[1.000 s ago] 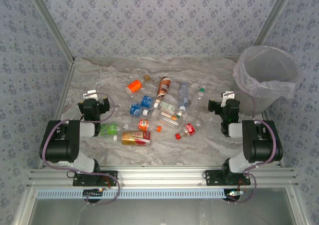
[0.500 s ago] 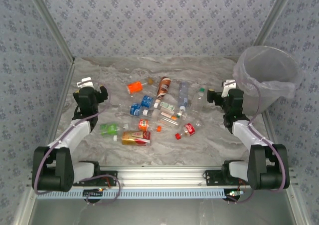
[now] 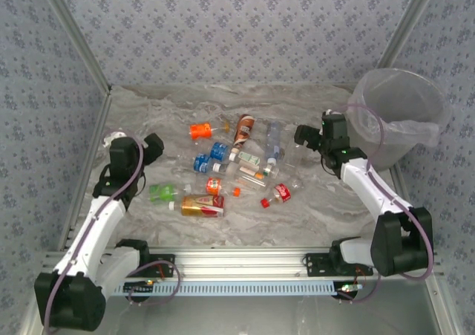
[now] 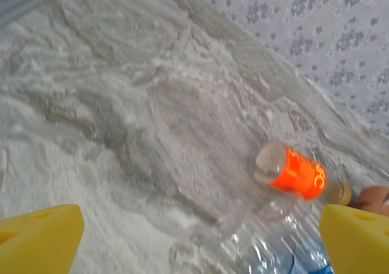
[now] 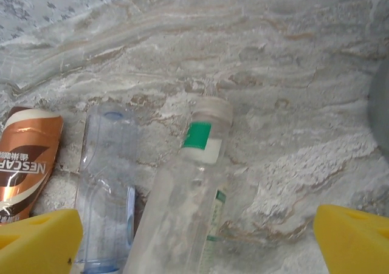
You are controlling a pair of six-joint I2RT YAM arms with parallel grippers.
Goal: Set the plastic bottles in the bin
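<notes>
Top external view: both arms have been stretched out toward the plastic bottles (image 3: 237,168) strewn on the desk (image 3: 312,209), with the left pincer (image 3: 154,147) and right pincer (image 3: 303,136) held apart and empty. A first grasp is judged near, and the bin (image 3: 404,138) stands at the far right.

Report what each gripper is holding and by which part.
Nothing is held. The left gripper stands open, jaws empty, short of the orange-labelled bottle. The right gripper stands open, jaws empty, over the green-banded clear bottle.
</notes>
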